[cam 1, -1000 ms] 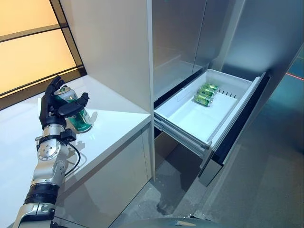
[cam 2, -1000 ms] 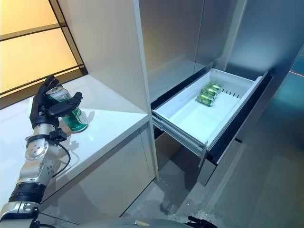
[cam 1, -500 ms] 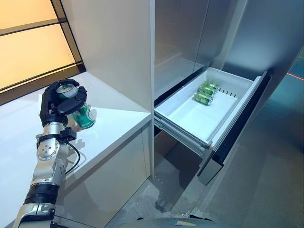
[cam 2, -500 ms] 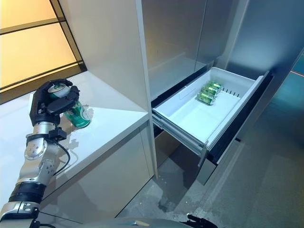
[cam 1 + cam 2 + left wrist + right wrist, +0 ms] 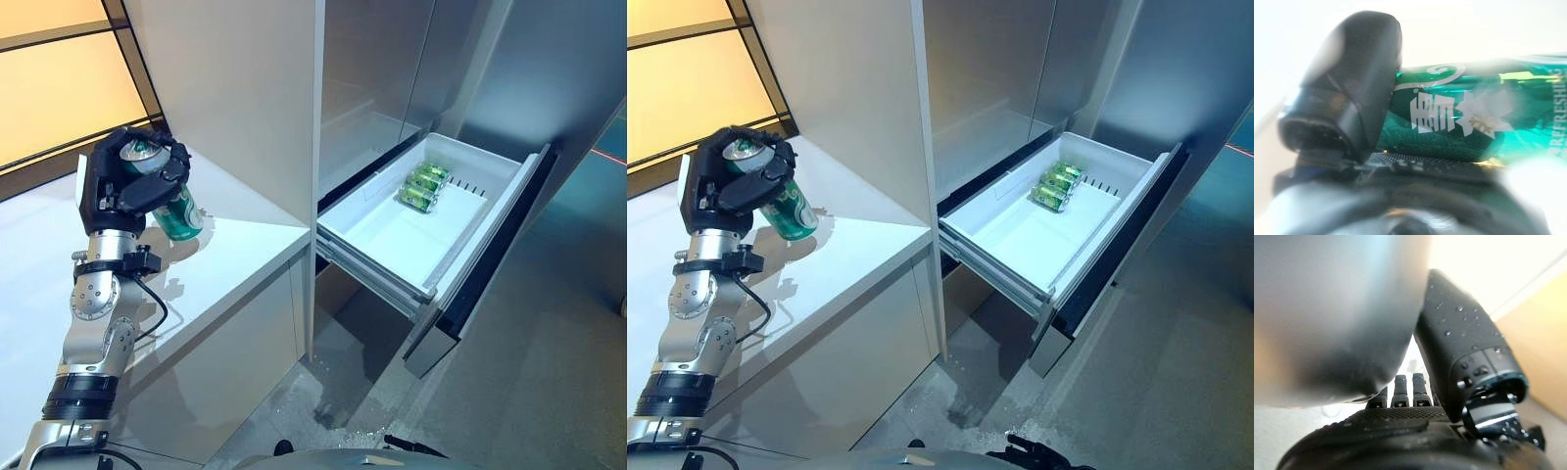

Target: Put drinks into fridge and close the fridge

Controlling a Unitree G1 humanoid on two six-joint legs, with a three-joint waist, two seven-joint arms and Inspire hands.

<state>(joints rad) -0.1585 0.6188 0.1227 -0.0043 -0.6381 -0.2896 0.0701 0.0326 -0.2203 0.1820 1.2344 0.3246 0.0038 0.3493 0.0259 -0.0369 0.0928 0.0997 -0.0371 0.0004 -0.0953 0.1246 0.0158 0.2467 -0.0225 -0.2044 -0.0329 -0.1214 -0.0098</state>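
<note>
My left hand is shut on a green drink can, with the fingers over its silver top and the thumb across its side. The can is tilted and held just above the white counter at the left. To the right, the white fridge drawer stands pulled out, with several green cans lying at its far end. My right hand shows in the right wrist view and at the bottom edge of the head views, open and holding nothing, close to a blurred grey surface.
A tall white cabinet panel rises between the counter and the fridge's steel front. Dark window frames back the counter. Grey floor lies below and to the right of the drawer.
My left hand has closed round the can, then raised and tilted it off the counter. The drawer and its cans have not moved.
</note>
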